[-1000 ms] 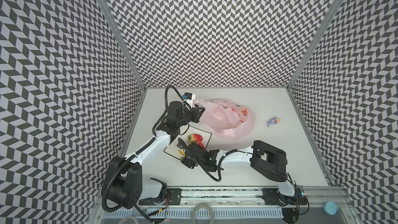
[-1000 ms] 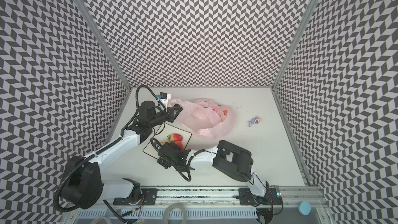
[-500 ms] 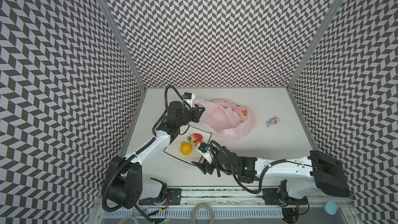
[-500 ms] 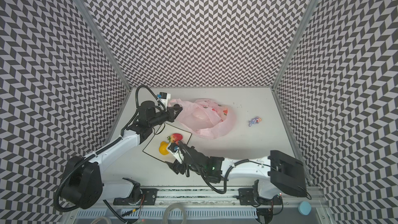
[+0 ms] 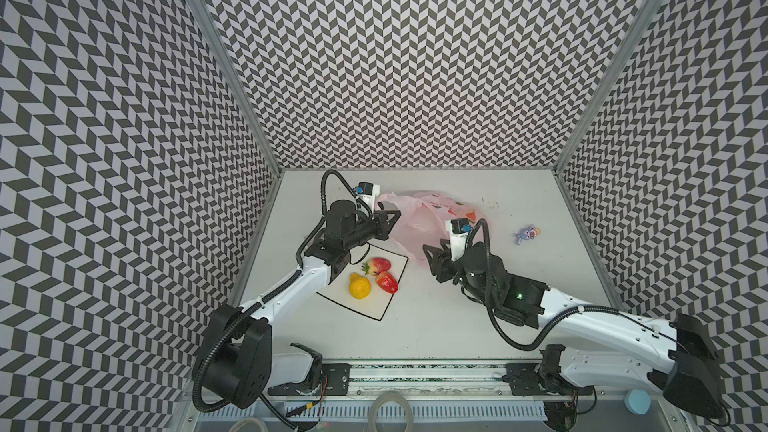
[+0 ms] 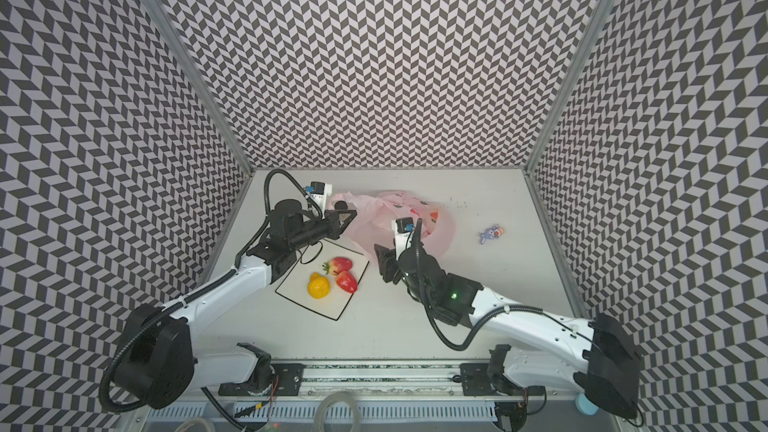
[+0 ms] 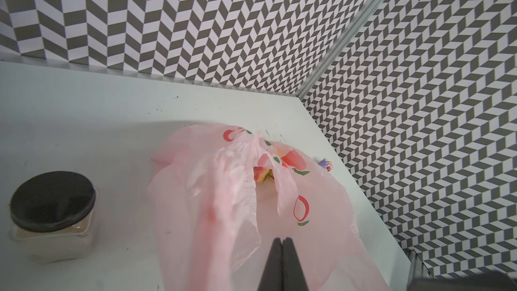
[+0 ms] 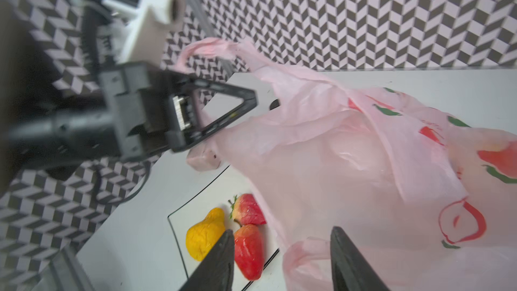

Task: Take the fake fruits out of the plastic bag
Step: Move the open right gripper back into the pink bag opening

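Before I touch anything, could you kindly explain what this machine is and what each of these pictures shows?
These are two white-and-black robot arms mounted at a pale table, each ending in a two-fingered gripper. Two pictures look down from overhead; the other two come from cameras on the arms' wrists. The left gripper is shut on an edge of the thin pink plastic bag with printed red fruit pictures. The right gripper has its jaws apart at the bag's near side and holds nothing. On the white square plate lie two glossy red toy strawberries and a yellow toy fruit. One more fruit shows inside the bag. A small purple figurine and a black-lidded jar stand aside.
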You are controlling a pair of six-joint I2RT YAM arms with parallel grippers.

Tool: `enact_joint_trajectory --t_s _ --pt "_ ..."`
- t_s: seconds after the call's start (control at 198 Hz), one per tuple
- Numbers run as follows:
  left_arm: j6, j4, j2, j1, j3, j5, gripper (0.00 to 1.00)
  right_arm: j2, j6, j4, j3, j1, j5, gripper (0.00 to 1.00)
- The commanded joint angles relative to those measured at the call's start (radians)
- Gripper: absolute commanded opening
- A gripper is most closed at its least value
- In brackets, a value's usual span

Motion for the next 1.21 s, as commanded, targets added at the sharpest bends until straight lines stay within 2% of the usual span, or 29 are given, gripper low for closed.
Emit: enact_joint_trajectory --t_s 0.0,0.237,0.515,0.641,0.903,1.201 --pt "-0.030 0.032 -0.044 -0.034 -0.019 -0.021 0.00 0.017 0.098 -0.030 0.043 -0.047 -0.073 0.49" --pt "-0.044 0.018 -0.077 -0.117 -0.031 -0.077 0.00 0.184 0.171 0.008 0.105 -0.194 -0.170 0.41" --pt "-0.070 0.044 -0.072 -0.169 -0.040 -0.106 0.00 0.465 0.167 0.008 0.203 -0.248 -0.262 0.38" --pt "-0.065 0.036 -0.065 -0.188 -0.025 -0.110 0.00 0.559 0.182 0.018 0.229 -0.258 -0.260 0.39" --pt "-0.068 0.032 -0.079 -0.222 -0.009 -0.132 0.00 0.684 0.186 0.036 0.272 -0.292 -0.227 0.48" --pt "-0.065 0.001 -0.111 -0.262 -0.012 -0.158 0.00 0.643 0.165 0.013 0.239 -0.374 -0.126 0.73"
